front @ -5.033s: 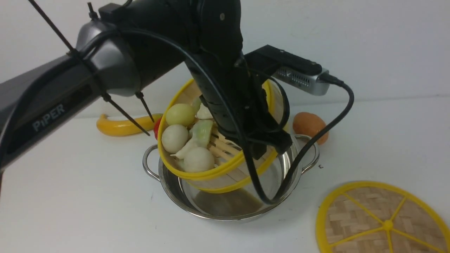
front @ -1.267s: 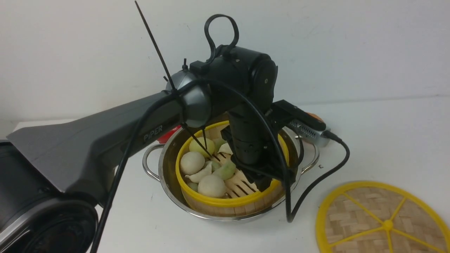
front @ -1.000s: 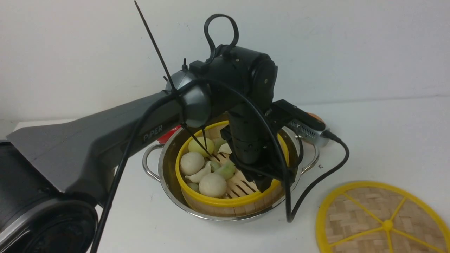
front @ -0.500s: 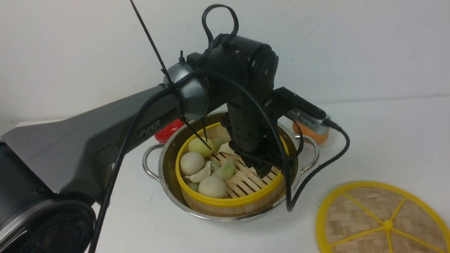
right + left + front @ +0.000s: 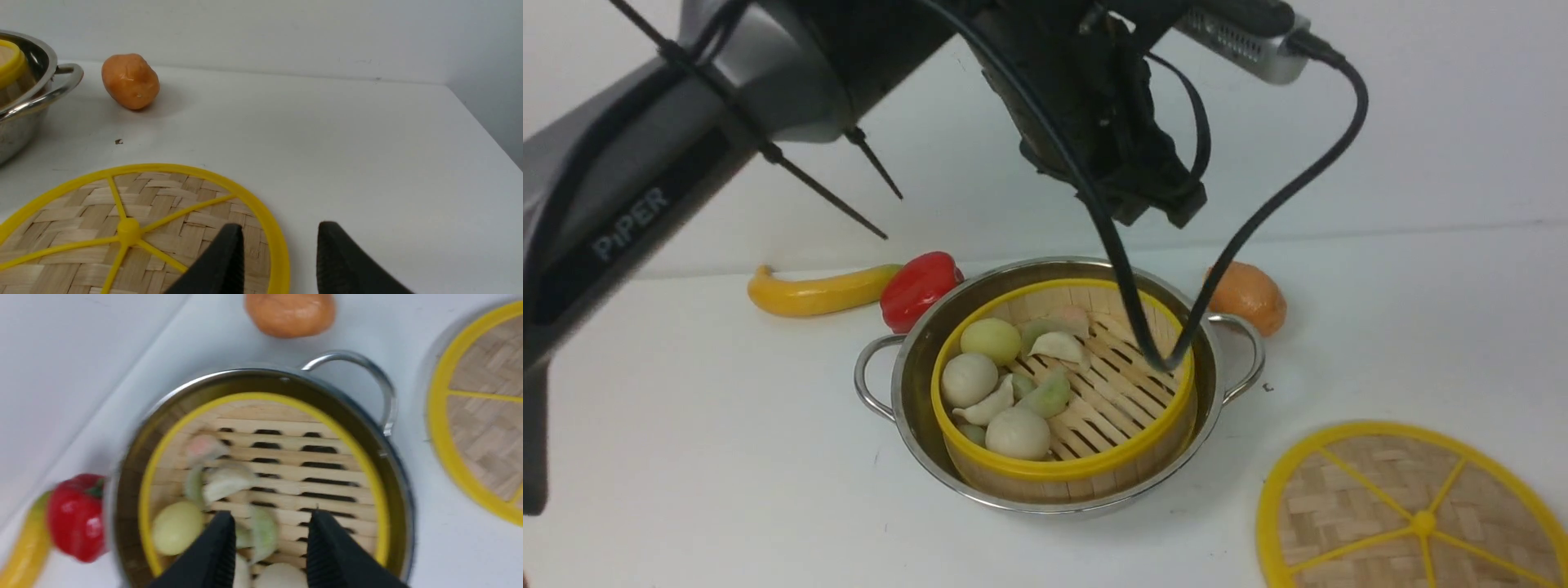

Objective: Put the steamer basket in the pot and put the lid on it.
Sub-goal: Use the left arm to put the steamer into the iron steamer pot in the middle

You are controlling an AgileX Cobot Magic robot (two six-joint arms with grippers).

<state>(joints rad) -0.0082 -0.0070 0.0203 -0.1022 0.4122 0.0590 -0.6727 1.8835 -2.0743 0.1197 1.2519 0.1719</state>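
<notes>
The steamer basket [image 5: 1045, 482], bamboo with a yellow rim and holding pale buns and dumplings, sits inside the shiny pot [image 5: 870, 376]. My left gripper [image 5: 1158, 214] hangs open well above it. In the left wrist view its fingers [image 5: 271, 516] are apart with nothing between them, over the slatted basket floor [image 5: 286, 457]. The lid [image 5: 1372, 506], a flat woven disc with yellow spokes, lies on the table at the front right. My right gripper [image 5: 280, 228] is open well above the table, in its wrist view one finger over the weave and one over the table. It is out of the front view.
A yellow squash [image 5: 817, 290] and a red pepper [image 5: 919, 286] lie behind the pot on the left. An orange potato [image 5: 1245, 294] lies behind its right handle. The left arm's cable dangles above the basket. The table's right edge [image 5: 486, 130] is far from the lid.
My left gripper has let go of the basket and risen out of it, high above the pot. The basket stays seated in the pot. The lid has not moved.
</notes>
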